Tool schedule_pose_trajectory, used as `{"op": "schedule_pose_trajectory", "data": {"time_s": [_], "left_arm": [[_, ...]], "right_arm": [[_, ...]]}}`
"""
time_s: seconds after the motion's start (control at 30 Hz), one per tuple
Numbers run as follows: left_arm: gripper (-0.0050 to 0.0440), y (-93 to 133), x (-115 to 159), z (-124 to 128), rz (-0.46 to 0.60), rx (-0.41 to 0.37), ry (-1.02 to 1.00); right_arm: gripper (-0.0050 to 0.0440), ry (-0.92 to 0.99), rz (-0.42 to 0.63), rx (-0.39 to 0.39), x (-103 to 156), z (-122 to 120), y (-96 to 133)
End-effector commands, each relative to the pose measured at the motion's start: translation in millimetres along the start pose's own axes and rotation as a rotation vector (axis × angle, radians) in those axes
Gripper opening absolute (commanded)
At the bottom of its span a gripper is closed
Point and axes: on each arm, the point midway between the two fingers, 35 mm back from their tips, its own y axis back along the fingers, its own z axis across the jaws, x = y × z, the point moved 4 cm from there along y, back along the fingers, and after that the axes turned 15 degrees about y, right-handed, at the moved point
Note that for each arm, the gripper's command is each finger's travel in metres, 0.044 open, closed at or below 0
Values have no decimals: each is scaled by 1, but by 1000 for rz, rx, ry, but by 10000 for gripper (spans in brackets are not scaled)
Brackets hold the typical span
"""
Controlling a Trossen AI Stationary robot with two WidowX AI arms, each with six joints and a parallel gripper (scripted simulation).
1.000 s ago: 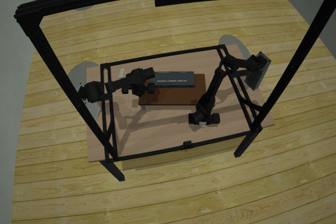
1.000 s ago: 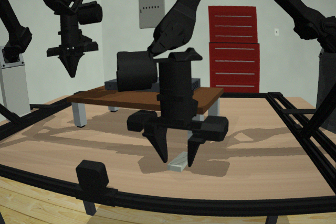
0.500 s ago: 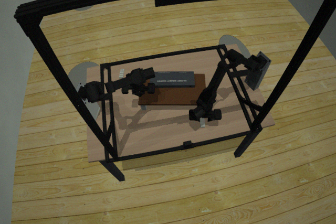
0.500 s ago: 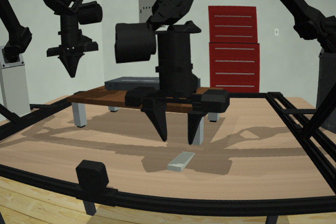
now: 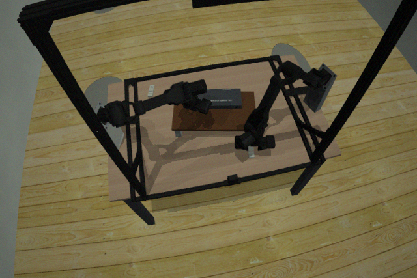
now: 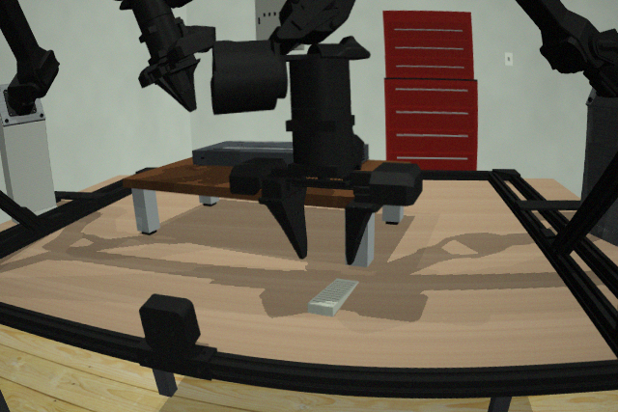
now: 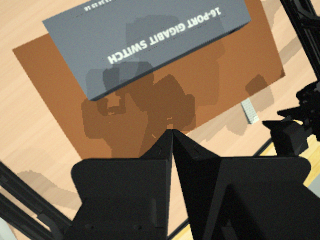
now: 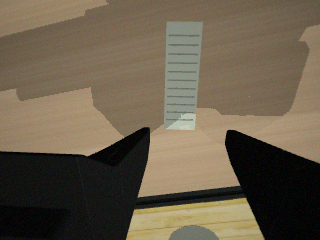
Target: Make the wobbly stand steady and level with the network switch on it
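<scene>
The stand has a brown top (image 5: 232,118) (image 6: 169,176) (image 7: 250,55) on grey legs. Its front right leg (image 6: 367,240) shows no black foot, unlike the front left leg (image 6: 145,210); I cannot tell if it touches the table or how level the top is. The network switch (image 5: 232,94) (image 6: 239,153) (image 7: 145,40) lies on top. A pale ridged wedge (image 5: 251,152) (image 6: 333,296) (image 7: 249,111) (image 8: 183,75) lies on the table in front of that leg. My right gripper (image 6: 326,260) (image 8: 187,135) is open and empty above the wedge. My left gripper (image 6: 193,109) (image 7: 171,133) is shut and empty, above the stand.
Several pale wedges (image 5: 151,90) lie together at the table's back left in the top view. A black frame (image 5: 202,66) (image 6: 349,374) runs around the table, with a small black box (image 5: 232,179) (image 6: 169,322) on its front bar.
</scene>
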Motion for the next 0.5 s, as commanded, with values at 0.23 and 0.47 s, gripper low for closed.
{"op": "schedule_pose_trajectory", "data": {"time_s": [0.23, 0.47], "left_arm": [[0, 9, -18, -60, -123, 163, -235], [0, 39, -35, -150, -357, 395, -568]], "right_arm": [[241, 0, 0, 0, 0, 0, 0], [241, 0, 0, 0, 0, 0, 0]]}}
